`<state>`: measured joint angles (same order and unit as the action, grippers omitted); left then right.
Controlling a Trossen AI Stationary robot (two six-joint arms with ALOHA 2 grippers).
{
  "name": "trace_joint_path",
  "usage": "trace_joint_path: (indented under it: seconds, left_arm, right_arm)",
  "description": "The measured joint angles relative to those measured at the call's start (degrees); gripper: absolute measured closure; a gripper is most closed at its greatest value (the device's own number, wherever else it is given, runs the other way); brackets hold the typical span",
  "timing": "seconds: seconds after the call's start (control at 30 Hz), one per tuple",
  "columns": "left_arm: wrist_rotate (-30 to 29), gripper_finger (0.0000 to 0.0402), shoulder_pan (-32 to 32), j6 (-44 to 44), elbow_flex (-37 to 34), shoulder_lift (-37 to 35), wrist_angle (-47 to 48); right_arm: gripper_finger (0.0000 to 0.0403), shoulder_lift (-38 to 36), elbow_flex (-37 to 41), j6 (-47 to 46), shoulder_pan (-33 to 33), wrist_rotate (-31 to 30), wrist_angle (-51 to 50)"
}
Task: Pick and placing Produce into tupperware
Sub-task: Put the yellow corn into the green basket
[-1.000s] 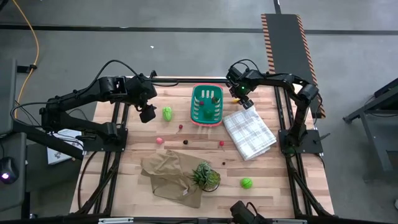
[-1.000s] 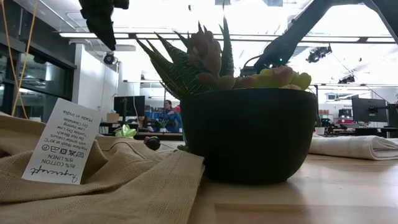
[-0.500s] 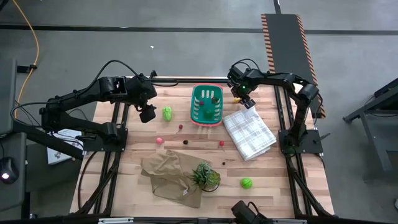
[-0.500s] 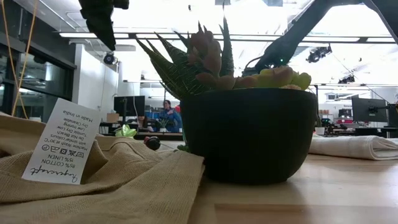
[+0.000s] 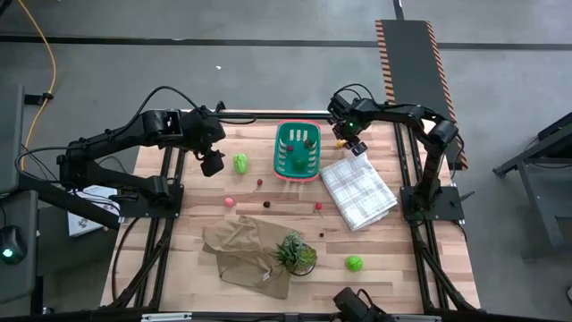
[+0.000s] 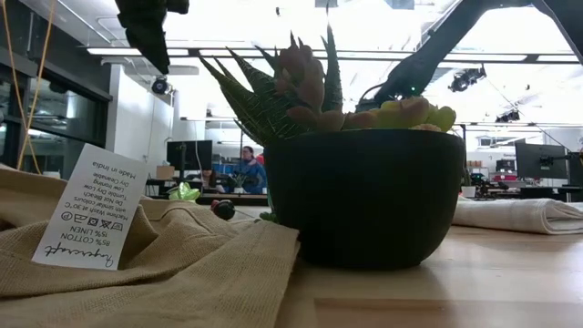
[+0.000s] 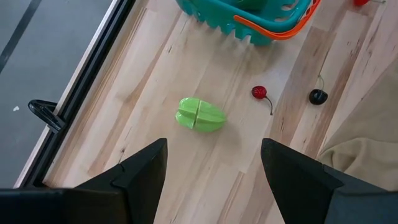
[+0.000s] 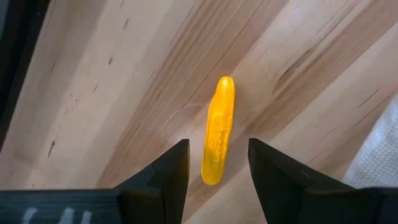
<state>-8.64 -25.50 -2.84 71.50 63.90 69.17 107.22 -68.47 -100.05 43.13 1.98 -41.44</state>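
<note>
Produce is lying mostly loose on the bench (image 5: 393, 241). The right tool (image 8: 214, 163) is hovering partly open just above the yellow piece (image 8: 218, 129), at three o'clock of the tupperware (image 5: 298, 150). The left tool (image 7: 211, 163) is waiting, open wider, above the light green lump (image 7: 199, 114) at nine o'clock of the tupperware. Something green is sitting inside already; red balls (image 5: 259, 183), a dark one (image 7: 318, 96) and a green piece (image 5: 355, 262) at five o'clock are remaining, so most work seems left.

Teal basket (image 5: 298, 149) with orange-red base edge, yellow piece (image 8: 218, 129), white checked cloth (image 5: 358, 192), light-green lump (image 7: 199, 115).
</note>
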Motion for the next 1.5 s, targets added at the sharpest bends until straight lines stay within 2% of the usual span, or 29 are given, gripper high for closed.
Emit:
trace_joint_path:
  seconds: [0.37, 1.07, 1.5]
  left_arm:
    - [0.0, 0.0153, -0.04, -0.06, 0.0, 0.15, -0.03]
    - [-1.07, 0.0153, -0.04, -0.06, -0.02, 0.83, -0.13]
    - [-1.07, 0.0153, -0.04, -0.04, -0.02, 0.81, -0.16]
  right_arm:
    - [0.0249, 1.39, -0.02, 0.0, 0.0, 1.76, -0.71]
    - [0.0251, 2.0, -0.04, 1.53, -0.07, 1.03, 0.43]
    - [0.0311, 2.05, -0.04, 1.6, -0.07, 1.07, 0.21]
